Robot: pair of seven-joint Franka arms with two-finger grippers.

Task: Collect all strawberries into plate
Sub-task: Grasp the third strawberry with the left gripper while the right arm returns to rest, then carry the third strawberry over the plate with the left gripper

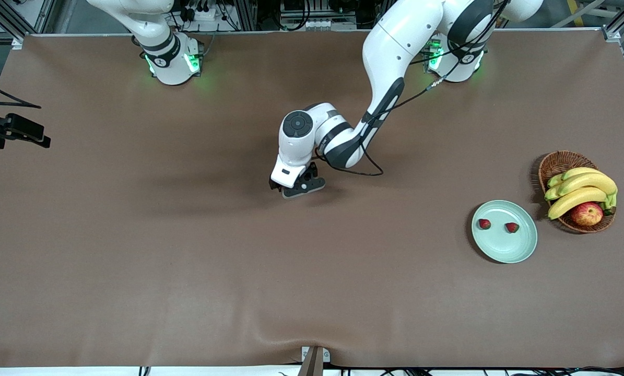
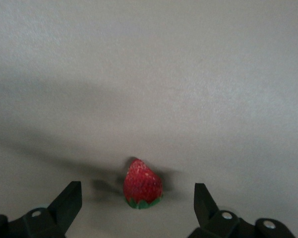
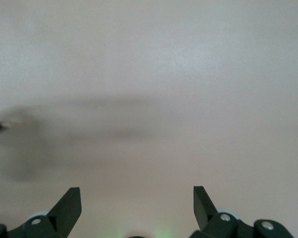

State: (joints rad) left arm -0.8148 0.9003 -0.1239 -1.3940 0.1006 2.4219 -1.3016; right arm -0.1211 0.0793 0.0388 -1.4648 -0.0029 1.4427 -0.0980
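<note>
1. Two strawberries are already seen lying in the plate point(image 1: 505, 249), one point(image 1: 484, 224) toward the right arm's end and the other point(image 1: 511, 227) just beside it toward the basket; this part of the task is judged done.
2. A third strawberry point(image 2: 143, 185) is shown on the bare bench point(image 1: 134, 250) in the left wrist view, resting between the two fingers of the left pincer point(image 2: 138, 204) and untouched by either. In the front view it is hidden under that pincer point(image 1: 296, 187), so its exact spot is probably just beneath it, near the middle of the bench, well apart from the plate.
3. The left pincer is spread wide and nothing is held in it. Closing on the berry and carrying it to the plate are judged to be what is left.
4. The right pincer point(image 3: 137, 206) is likewise spread wide and empty, over bare bench; that arm is moving.
5. The wicker basket point(image 1: 558, 163), just beside the plate, is filled with bananas point(image 1: 583, 189) and an apple point(image 1: 587, 213); no strawberry is seen in it.
</note>
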